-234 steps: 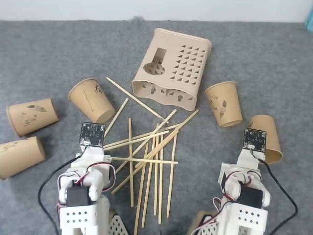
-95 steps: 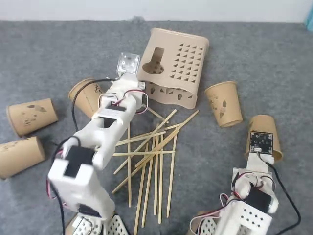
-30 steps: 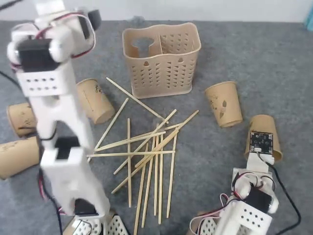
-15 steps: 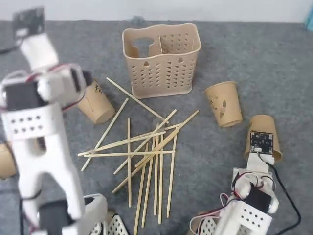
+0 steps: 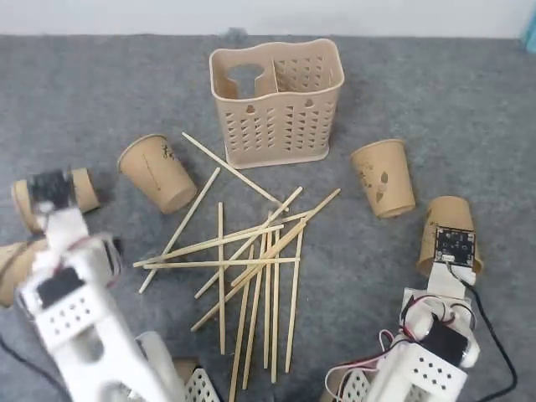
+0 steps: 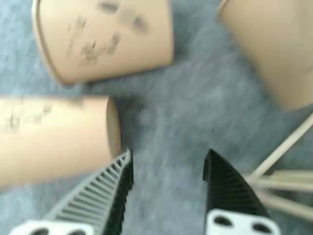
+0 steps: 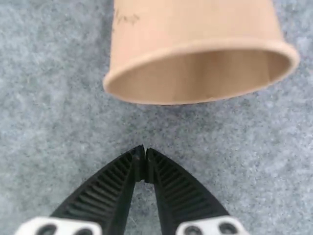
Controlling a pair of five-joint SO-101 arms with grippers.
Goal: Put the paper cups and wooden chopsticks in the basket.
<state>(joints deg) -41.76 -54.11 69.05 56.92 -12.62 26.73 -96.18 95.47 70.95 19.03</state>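
Observation:
The tan perforated basket (image 5: pixel 276 100) stands upright at the back. Wooden chopsticks (image 5: pixel 251 260) lie crossed in a pile mid-table. Paper cups lie on their sides: one (image 5: pixel 157 172) left of the pile, two at the far left (image 5: pixel 79 188) (image 5: pixel 12 268), two on the right (image 5: pixel 383 177) (image 5: pixel 450 219). My left gripper (image 6: pixel 168 164) is open low over the carpet between the left cups (image 6: pixel 102 36) (image 6: pixel 54 129), holding nothing. My right gripper (image 7: pixel 144 156) is shut and empty, just short of the mouth of the far-right cup (image 7: pixel 195 54).
Grey carpet (image 5: pixel 435 92) covers the table. The left arm (image 5: pixel 67 293) stands at the front left, partly over the far-left cups. The right arm (image 5: pixel 435 335) sits at the front right. Chopstick ends (image 6: pixel 283 171) lie beside one left finger.
The basket lay on its side and now stands upright. The left arm, low near the chopsticks, has risen a little and moved left over the cups. The right arm barely moved.

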